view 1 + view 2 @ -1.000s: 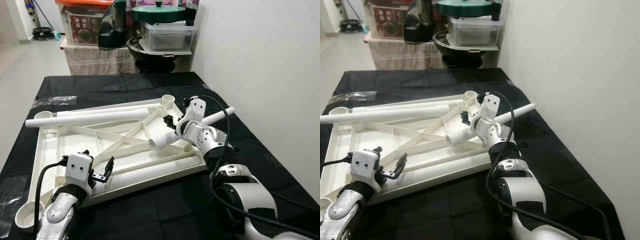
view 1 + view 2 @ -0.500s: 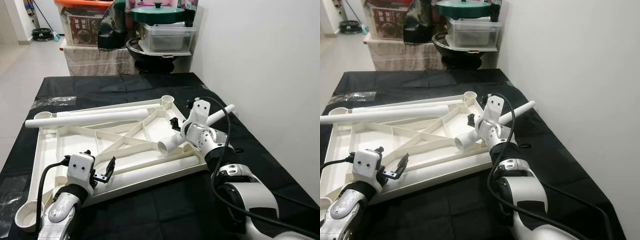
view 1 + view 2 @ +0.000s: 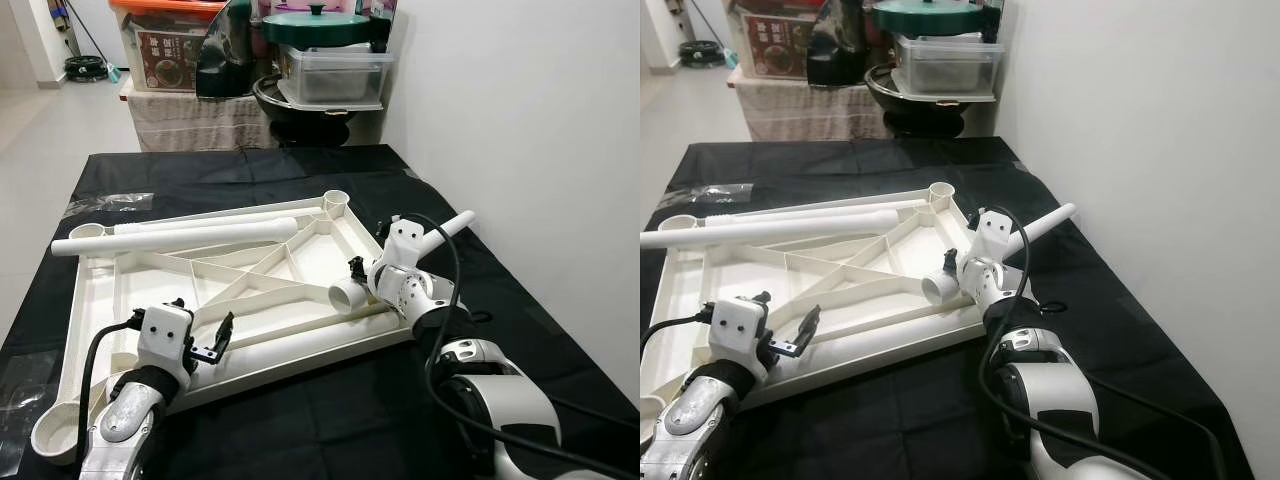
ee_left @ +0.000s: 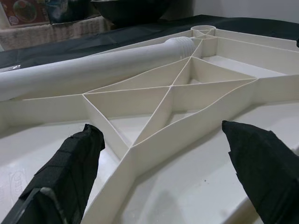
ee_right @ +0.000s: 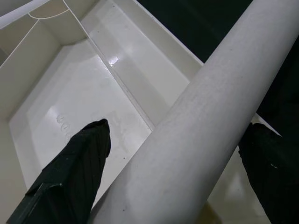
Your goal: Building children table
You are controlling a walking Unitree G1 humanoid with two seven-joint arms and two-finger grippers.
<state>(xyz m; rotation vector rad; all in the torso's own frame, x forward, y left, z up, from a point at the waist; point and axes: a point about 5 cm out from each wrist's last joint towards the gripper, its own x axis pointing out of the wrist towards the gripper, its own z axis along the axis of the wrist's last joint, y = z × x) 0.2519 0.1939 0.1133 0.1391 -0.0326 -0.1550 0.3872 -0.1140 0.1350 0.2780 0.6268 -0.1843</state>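
The white tabletop [image 3: 100,290] lies underside up on a black cloth, its ribs showing. One white leg [image 3: 175,236] rests along its far edge and another [image 3: 300,342] along the near edge. My right gripper [image 3: 368,272] is open around a third leg [image 3: 447,227], tilted over the tabletop's right edge with its wide hollow end [image 3: 348,295] low over the panel. In the right wrist view that leg [image 5: 205,116] runs between the fingers [image 5: 79,163]. My left gripper [image 3: 200,325] hovers open over the near-left ribs [image 4: 154,116], holding nothing.
The white wall [image 3: 540,150] stands close on the right. Beyond the far edge of the black cloth [image 3: 230,170] are stacked bins and pots [image 3: 320,60]. Crumpled clear plastic [image 3: 105,202] lies at the far left. A round leg socket [image 3: 335,199] sits at the far right corner.
My right gripper has carried the leg to the right and nearer, from over the middle ribs to the tabletop's right edge. The left gripper has barely moved.
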